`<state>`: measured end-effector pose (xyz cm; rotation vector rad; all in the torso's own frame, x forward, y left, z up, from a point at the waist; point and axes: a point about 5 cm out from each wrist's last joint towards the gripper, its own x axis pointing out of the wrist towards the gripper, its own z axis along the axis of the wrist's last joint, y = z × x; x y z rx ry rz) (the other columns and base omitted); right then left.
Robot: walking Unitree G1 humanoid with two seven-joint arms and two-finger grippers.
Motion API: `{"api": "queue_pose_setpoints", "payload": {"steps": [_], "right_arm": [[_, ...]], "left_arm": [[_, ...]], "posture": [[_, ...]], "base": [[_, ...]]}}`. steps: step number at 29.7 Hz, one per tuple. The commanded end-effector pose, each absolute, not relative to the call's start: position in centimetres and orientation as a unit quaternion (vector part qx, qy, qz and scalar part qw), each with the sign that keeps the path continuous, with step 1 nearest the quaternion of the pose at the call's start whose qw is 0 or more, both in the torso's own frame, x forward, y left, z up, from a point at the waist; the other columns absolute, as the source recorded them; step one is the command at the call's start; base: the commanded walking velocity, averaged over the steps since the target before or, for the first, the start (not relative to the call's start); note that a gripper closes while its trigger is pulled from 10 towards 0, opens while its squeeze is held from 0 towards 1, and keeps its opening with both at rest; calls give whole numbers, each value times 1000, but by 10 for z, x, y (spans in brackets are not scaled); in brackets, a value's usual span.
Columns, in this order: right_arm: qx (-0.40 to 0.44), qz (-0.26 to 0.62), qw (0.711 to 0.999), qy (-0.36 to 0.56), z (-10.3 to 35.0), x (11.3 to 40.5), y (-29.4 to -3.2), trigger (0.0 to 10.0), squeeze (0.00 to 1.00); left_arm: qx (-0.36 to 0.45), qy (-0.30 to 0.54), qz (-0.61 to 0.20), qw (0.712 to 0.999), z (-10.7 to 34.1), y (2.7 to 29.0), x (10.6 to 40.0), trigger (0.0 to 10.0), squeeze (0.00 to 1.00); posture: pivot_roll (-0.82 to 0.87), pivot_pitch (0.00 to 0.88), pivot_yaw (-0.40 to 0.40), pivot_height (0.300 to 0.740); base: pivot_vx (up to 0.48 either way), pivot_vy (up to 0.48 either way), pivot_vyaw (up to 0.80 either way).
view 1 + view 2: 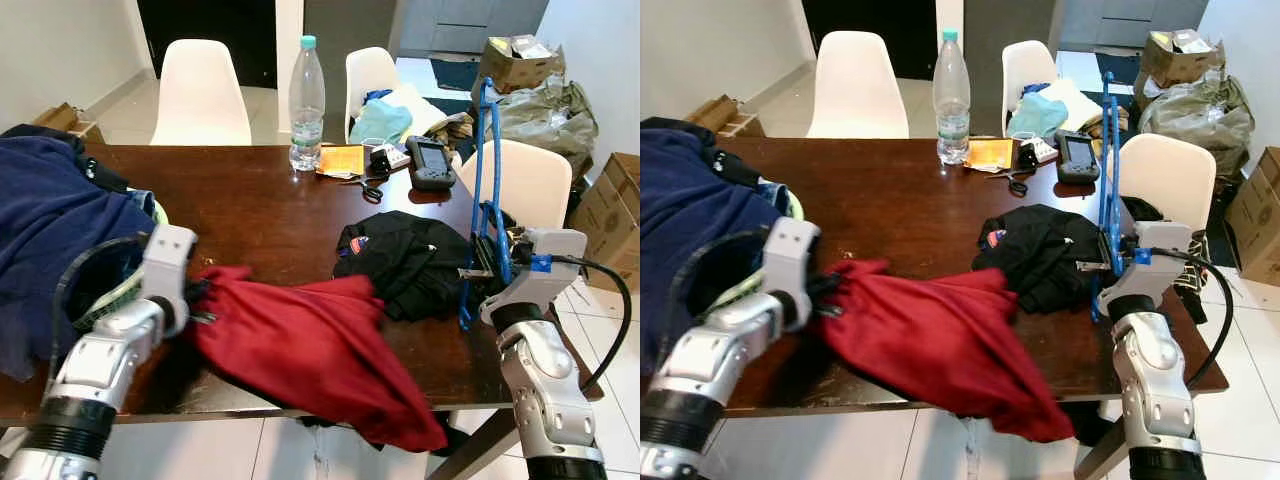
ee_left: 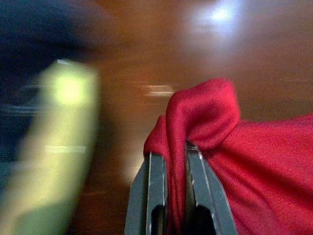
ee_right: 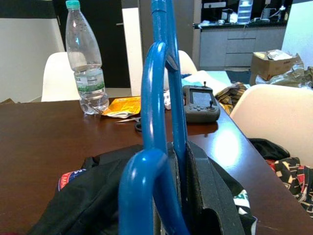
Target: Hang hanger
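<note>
At three o'clock on the table (image 1: 270, 215), the right gripper (image 1: 484, 272) pinches the blue hanger (image 1: 486, 180) upright beside the black garment (image 1: 405, 255). At nine o'clock, the left gripper (image 2: 176, 161) nips a fold of the red garment (image 1: 310, 350). That thin fold could slip out if tugged, and the tall hanger might twist.

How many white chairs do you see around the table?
3: one chair at the far left side, one chair behind the bottle, one chair beside the right gripper. Others may be hidden.
</note>
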<state>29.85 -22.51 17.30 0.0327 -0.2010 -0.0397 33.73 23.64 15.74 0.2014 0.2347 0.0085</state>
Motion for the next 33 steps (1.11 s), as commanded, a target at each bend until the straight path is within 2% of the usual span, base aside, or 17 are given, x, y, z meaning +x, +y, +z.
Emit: {"api": "queue_pose_setpoints", "payload": {"steps": [1,7,8,10,11,17,18,19,21,22,23,26,27,29,30,31,33], "right_arm": [[24,-32,999,-26,142,294,-230,10000,0],[22,-30,999,-21,141,292,-230,10000,0],[21,-28,999,-18,140,292,-230,10000,0],[20,-27,999,-16,140,292,-229,10000,0],[19,-26,999,-15,140,292,-229,10000,0],[19,-26,999,-14,139,293,-229,10000,0],[20,-25,999,-14,139,294,-228,10000,0],[20,-25,999,-14,139,294,-228,10000,0],[22,-22,999,-15,139,296,-225,10000,0],[22,-22,999,-15,139,296,-225,10000,0],[23,-22,999,-17,140,296,-224,10000,0],[24,-23,999,-18,140,296,-224,10000,0],[25,-25,999,-20,140,296,-225,10000,0],[25,-25,999,-20,140,296,-225,10000,0],[26,-28,999,-21,140,295,-226,10000,0],[26,-28,999,-21,140,295,-226,10000,0],[26,-32,999,-21,140,293,-227,10000,0]], "left_arm": [[124,104,43,986,163,252,337,10000,0],[114,75,27,990,170,247,340,10000,0],[108,58,16,992,174,241,342,10000,239],[105,47,9,993,178,238,344,10000,239],[92,28,10,995,185,236,348,10000,318],[51,-38,-4,998,216,230,359,10000,255],[36,-92,-34,995,244,222,366,10000,0],[36,-92,-34,995,244,222,366,10000,0],[52,-198,-59,977,316,218,377,10000,0],[52,-198,-59,977,316,218,377,10000,0],[62,-237,-56,968,347,220,378,10000,0],[68,-276,-53,957,376,222,375,10000,0],[73,-318,-56,944,405,220,370,10000,0],[73,-318,-56,944,405,220,370,10000,0],[81,-363,-63,926,434,213,359,10000,0],[81,-363,-63,926,434,213,359,10000,0],[63,-423,-118,896,464,183,337,10000,0]], "posture": [[74,115,2,740],[74,120,2,740],[72,120,2,740],[72,120,2,740],[72,118,2,740],[77,114,-2,740],[78,112,-4,740],[78,112,-4,740],[78,104,1,740],[78,104,1,740],[78,104,1,740],[77,101,5,740],[75,100,9,740],[75,100,9,740],[71,100,14,740],[71,100,14,740],[73,103,15,740]], "base": [[0,0,0],[0,0,0],[0,0,0],[0,0,0],[0,0,0],[0,0,0],[0,0,0],[0,0,0],[0,0,0],[0,0,0],[0,0,0],[0,0,0],[0,0,0],[0,0,0],[0,0,0],[0,0,0],[0,0,0]]}}
